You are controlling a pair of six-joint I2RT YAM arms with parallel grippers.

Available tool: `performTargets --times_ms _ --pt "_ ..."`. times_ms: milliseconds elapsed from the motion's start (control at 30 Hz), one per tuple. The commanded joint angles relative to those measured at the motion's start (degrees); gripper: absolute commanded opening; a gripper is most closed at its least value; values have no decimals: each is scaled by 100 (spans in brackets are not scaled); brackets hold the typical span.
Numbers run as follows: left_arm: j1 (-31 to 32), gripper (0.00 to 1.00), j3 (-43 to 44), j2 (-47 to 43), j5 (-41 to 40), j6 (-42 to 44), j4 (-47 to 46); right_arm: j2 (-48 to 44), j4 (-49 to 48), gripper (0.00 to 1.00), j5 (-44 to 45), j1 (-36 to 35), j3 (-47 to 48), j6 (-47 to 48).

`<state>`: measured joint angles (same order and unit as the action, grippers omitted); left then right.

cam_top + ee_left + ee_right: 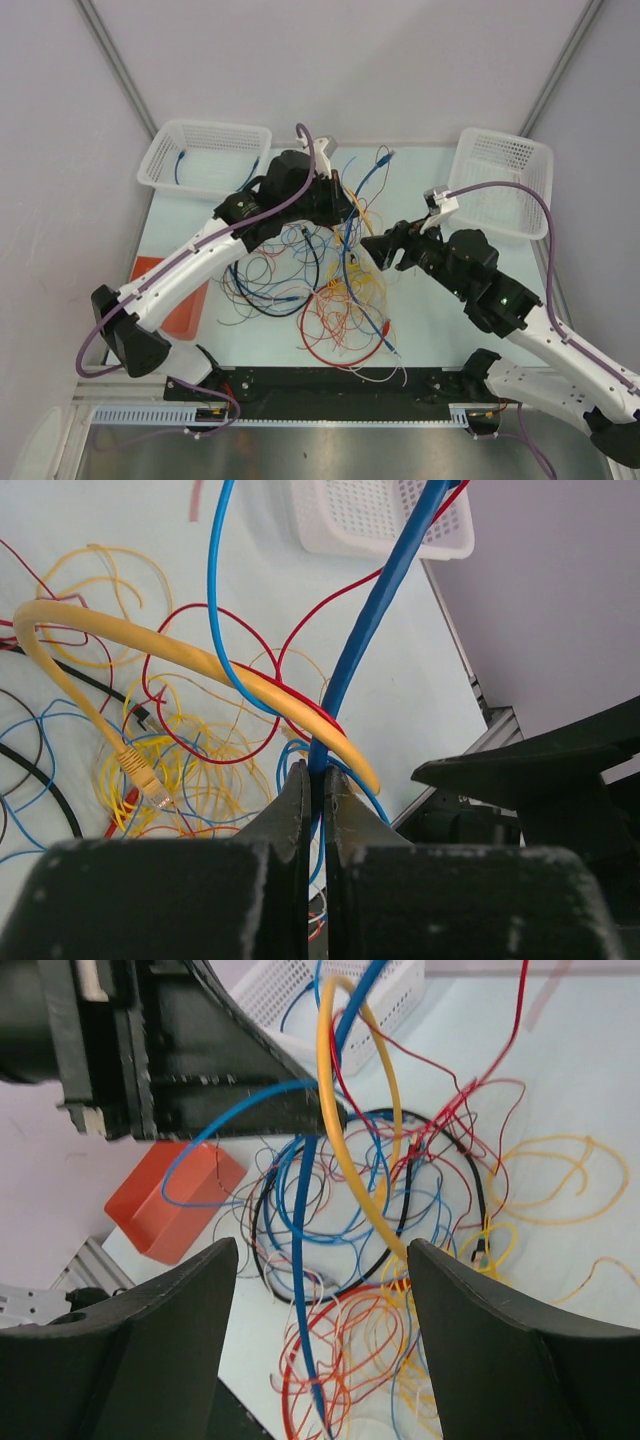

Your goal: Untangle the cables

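One sorted: thin blue cable (180,165) in far-left basket (215,132)
Left fingers (288,815): clamped on thick blue cable (375,620)
Right fingers (185,1295): spread, empty
Remaining: most cables (330,300), tangled on counter (430,310)

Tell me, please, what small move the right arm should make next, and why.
Probably ease the open right jaws forward and close on the thick yellow cable looping ahead of them. The left jaws are shut on the thick blue cable, and the yellow one lies draped across it.

Two robot arms (190,265). Two white mesh baskets: left basket (225,160), right basket (500,160). One orange box (190,310). One tangle of cables (330,295), too interwoven to count.
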<state>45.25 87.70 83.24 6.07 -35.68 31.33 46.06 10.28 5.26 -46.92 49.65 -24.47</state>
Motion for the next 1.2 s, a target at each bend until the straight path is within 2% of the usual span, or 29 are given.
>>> performTargets --times_ms 0,233,300,333,367,400,433,500,533,700,800,967,1167 --pt "19 0 -130 -344 211 -176 -286 157 -799 74 178 -2 186 469" --pt "27 0 -359 -475 281 -185 -347 807 -984 73 -95 60 186 469" --pt "27 0 -403 -493 307 -176 -329 983 -1219 67 -165 112 186 417" --pt "19 0 -403 -502 308 -141 -321 1018 -1265 60 -209 147 186 408" --pt "27 0 -420 -493 290 -115 -268 1080 -1335 40 -253 243 186 347" --pt "27 0 -429 -511 229 -80 -233 1071 -1336 30 -218 297 186 303" --pt "19 0 -429 -519 159 -1 -146 1063 -1336 14 -175 349 194 268" --pt "27 0 -421 -546 -61 157 -22 896 -1266 3 -87 604 186 171" --pt "27 0 -429 -555 -149 236 117 809 -1213 0 62 692 186 144" --pt "-16 0 -622 -546 -815 606 523 53 -765 0 414 1306 186 135" --pt "-87 0 -947 -563 -809 580 497 -80 -555 0 380 1623 186 153" --pt "-166 0 -1203 -695 -809 527 383 148 -28 0 46 1870 186 -23" --pt "-236 0 -958 -915 -1019 474 338 386 114 0 -359 1765 -16 -146"
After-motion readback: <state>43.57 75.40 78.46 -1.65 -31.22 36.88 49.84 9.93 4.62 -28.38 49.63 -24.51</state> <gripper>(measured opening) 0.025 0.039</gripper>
